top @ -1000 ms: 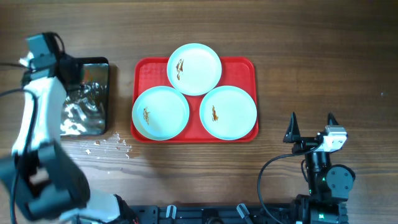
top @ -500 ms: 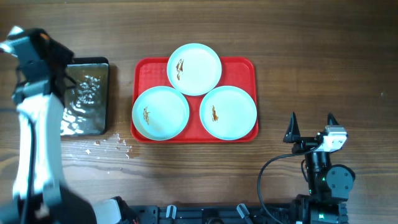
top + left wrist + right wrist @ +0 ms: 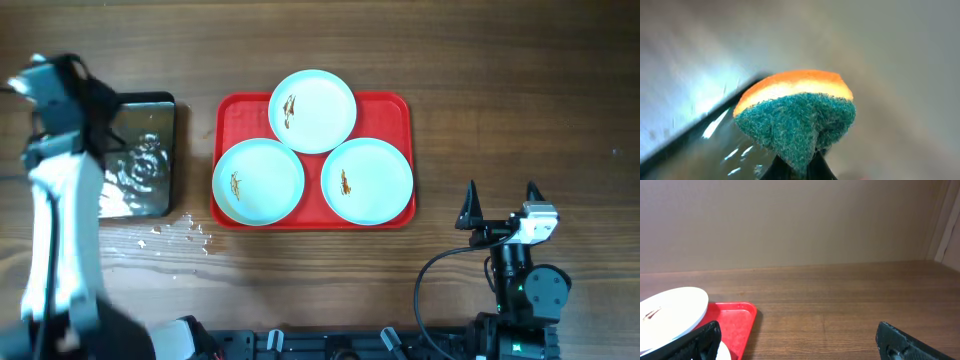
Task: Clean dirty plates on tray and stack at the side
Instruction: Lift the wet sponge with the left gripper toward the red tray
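Note:
Three pale plates, each with a brown smear, sit on the red tray: one at the back, one front left, one front right. My left gripper hovers over the back left corner of the metal pan, away from the tray. In the left wrist view it is shut on a sponge, orange with a green scouring face. My right gripper is open and empty near the front right; in its wrist view the tray corner and a plate lie to the left.
A black-rimmed metal pan holding rippling water stands left of the tray; its rim shows under the sponge. Water drops lie on the wood in front of the pan. Cables and arm bases sit along the front edge.
My left arm has risen over the pan's back left corner. The water in the pan ripples. Plates and right arm are unchanged.

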Controlling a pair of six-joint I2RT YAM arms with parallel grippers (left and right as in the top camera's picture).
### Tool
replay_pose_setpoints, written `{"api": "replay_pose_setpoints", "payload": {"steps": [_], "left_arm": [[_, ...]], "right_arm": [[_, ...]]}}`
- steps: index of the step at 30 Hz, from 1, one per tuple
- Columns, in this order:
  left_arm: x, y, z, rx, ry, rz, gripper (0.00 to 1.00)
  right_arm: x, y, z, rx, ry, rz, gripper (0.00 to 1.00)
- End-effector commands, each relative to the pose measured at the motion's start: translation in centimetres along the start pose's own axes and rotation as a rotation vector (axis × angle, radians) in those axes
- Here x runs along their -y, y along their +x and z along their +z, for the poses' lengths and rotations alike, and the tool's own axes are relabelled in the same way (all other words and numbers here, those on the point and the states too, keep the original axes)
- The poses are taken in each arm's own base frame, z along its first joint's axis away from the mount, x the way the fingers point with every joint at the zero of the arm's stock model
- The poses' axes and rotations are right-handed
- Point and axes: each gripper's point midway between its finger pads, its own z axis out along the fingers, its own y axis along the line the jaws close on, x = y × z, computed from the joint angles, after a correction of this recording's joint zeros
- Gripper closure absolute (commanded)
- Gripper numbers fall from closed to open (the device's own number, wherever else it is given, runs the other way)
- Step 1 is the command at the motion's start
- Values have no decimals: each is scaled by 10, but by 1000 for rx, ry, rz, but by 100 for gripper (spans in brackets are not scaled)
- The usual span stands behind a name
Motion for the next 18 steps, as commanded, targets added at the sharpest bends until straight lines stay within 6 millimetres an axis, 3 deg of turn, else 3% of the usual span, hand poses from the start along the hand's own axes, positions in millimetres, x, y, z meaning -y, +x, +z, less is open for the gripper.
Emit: {"api": "replay_pose_setpoints", "payload": {"steps": [1,4,5,6,7,10,11,12,13,15,17,18], "left_arm": [[-15,19,21,-44,-64,26,96],[-46,78,78,-205,-182,55,96],[-49,84,84,-223,-192,57,96],[-47,78,82,-217,-189,58,96],[-38,60,68,-190,-172,52,96],[1,-14,-1,5,-46,20,96],[9,-31,-19,67,-7,9,96],[12,-41,-30,108,12,2,96],[11,-39,-29,102,9,2,96],[-7,0,10,-11,-61,23,96],[-40,68,70,-206,-180,59,96],[-51,90,86,-275,-220,70,96]], "right_arm": [[1,-3,0,12,5,12,0],[1,-3,0,12,5,11,0],[1,-3,0,12,5,12,0],[1,-3,0,12,5,12,0],[1,-3,0,12,5,12,0],[1,-3,0,12,5,11,0],[1,-3,0,12,5,12,0],[1,-3,0,12,5,11,0],[1,-3,0,12,5,11,0],[1,-3,0,12,5,12,0],[1,-3,0,12,5,11,0],[1,-3,0,12,5,12,0]]}}
